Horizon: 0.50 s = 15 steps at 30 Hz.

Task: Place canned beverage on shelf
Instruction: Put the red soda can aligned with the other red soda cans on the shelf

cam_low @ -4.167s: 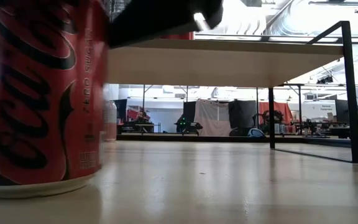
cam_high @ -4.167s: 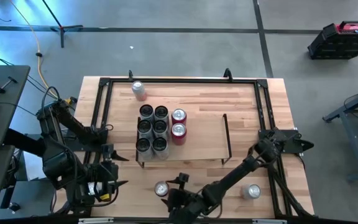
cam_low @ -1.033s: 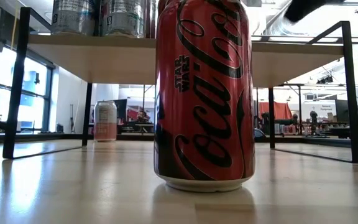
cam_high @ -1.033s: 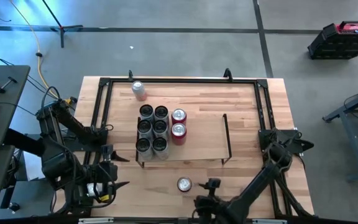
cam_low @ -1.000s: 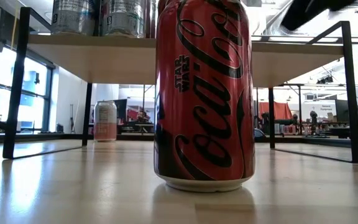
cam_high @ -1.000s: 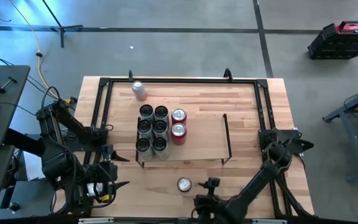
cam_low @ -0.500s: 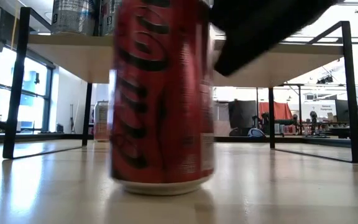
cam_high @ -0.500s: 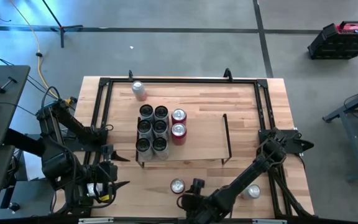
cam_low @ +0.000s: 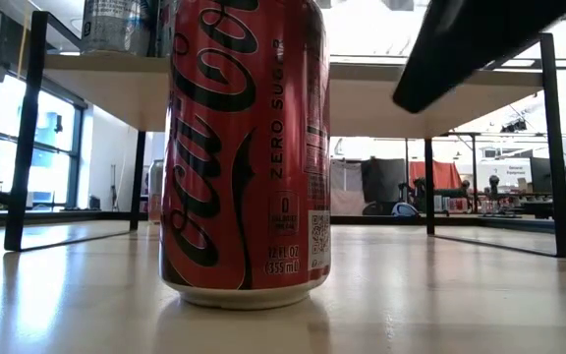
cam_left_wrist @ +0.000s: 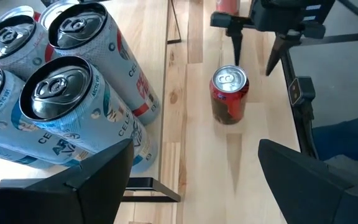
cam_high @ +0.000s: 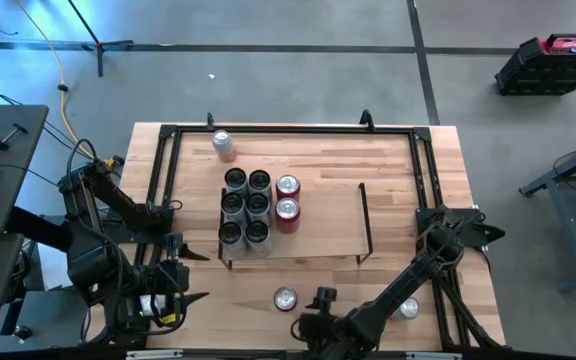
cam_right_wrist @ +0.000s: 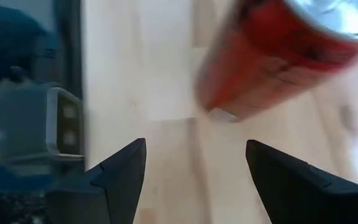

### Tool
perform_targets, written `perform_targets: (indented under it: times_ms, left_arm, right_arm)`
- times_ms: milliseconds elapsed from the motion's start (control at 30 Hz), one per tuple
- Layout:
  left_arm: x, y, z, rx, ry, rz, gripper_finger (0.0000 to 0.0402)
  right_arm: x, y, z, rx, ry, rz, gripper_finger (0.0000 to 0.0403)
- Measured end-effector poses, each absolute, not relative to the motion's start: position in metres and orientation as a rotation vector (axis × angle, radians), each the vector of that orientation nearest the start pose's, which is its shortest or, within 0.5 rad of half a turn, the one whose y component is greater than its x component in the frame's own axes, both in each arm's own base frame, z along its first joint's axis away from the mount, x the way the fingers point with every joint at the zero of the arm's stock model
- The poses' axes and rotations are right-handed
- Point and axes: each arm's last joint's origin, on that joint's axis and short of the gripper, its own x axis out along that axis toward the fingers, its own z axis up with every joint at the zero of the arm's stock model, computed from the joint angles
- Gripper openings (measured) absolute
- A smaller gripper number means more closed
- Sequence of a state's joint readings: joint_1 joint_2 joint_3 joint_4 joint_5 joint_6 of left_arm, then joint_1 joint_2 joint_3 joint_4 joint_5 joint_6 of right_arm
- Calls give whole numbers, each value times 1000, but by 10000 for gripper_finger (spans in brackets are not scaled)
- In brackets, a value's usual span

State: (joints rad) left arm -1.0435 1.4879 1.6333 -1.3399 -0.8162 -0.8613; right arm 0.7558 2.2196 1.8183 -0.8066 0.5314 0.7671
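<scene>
On the table (cam_high: 408,170), the right claw (cam_high: 313,305), spread wide, hovers beside the partly cropped red can (cam_high: 286,298).

red can's (cam_right_wrist: 278,56) top beyond the frame edge

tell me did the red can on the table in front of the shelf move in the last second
Yes. In the high view the red can now stands a little further left along the shelf front edge than a second ago, with the right gripper open beside it.
</scene>
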Motion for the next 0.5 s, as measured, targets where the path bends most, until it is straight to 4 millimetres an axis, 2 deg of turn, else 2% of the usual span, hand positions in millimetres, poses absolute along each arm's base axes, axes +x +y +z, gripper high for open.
perform_targets:
  times_ms: [233, 400, 500]
  left_arm:
    - [151, -218, 380, 136, 701, 115, 335]
    - [151, -218, 380, 138, 700, 116, 335]
    - [151, -218, 380, 137, 700, 116, 335]
  right_arm:
    - [354, 300, 192, 14, 916, -211, 260]
    - [354, 300, 214, -18, 894, -246, 260]
    - [356, 301, 233, -17, 863, -251, 260]
